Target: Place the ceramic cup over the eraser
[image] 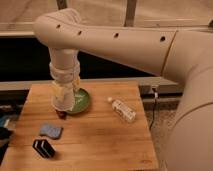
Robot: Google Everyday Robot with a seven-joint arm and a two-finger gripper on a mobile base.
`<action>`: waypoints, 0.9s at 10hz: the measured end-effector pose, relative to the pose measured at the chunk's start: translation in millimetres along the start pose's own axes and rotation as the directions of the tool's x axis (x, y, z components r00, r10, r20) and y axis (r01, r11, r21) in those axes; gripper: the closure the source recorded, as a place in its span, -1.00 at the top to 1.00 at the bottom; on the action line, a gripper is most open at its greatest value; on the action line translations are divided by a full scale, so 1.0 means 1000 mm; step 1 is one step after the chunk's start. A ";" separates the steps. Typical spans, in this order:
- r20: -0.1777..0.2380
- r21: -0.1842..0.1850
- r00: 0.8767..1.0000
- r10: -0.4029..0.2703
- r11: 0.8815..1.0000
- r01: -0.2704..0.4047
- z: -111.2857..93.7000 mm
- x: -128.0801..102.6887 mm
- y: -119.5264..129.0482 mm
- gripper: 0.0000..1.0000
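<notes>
Gripper (62, 109): high over wooden table (100, 150), beside green plate (83, 103); fingers pressed together, apparently pinching ceramic cup (63, 97). Eraser (44, 148): front-left, well apart. Handling: clear blue pad (51, 131), centre cup mouth-down above eraser, lower squarely.

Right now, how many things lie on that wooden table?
5: green plate and small red thing by the gripper at back left, bottle mid-right, blue pad and striped eraser front left. The arm may hide more.
</notes>
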 end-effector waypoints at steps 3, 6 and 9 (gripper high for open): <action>-0.046 0.023 0.998 -0.032 0.999 0.033 0.002 -0.004 0.007 -1.00; -0.143 0.027 0.982 -0.122 0.992 0.127 0.018 -0.024 0.047 -1.00; -0.197 0.021 0.964 -0.177 0.983 0.185 0.031 -0.028 0.065 -1.00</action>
